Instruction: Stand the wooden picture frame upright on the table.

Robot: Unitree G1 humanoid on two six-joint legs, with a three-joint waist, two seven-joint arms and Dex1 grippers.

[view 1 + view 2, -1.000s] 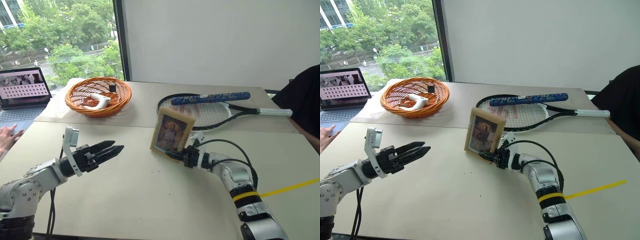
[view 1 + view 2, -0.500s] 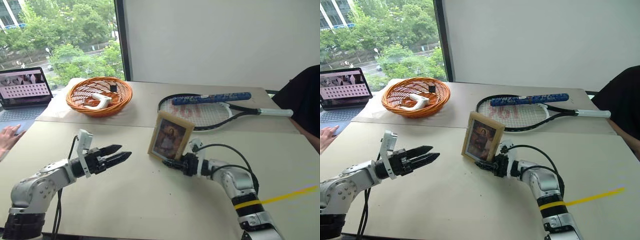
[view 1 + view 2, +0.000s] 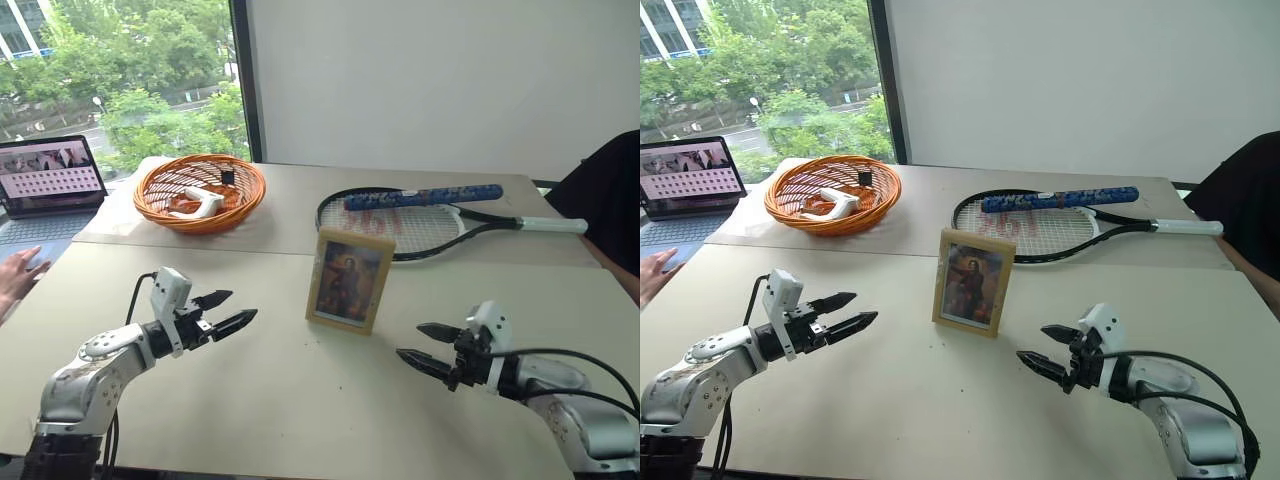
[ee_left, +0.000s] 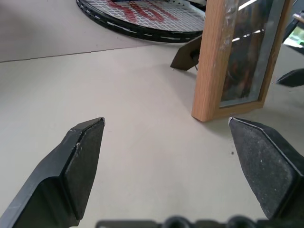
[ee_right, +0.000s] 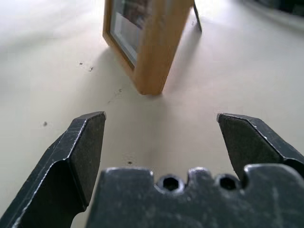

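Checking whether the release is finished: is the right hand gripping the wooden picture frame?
No. The right hand is open and apart from the wooden picture frame, which stands upright on the table by itself.

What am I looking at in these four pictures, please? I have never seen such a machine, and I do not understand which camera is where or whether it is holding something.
This is a humanoid robot with two arms. Two pictures come from cameras in its head, looking down over a beige table. The other two come from cameras on its wrists, looking along the black fingers. The left gripper and the right gripper are both open and hold nothing. Between them the wooden picture frame stands upright on its own, propped by its stand flap. Farther back lie a tennis racket and an orange basket, with a laptop at the left edge.
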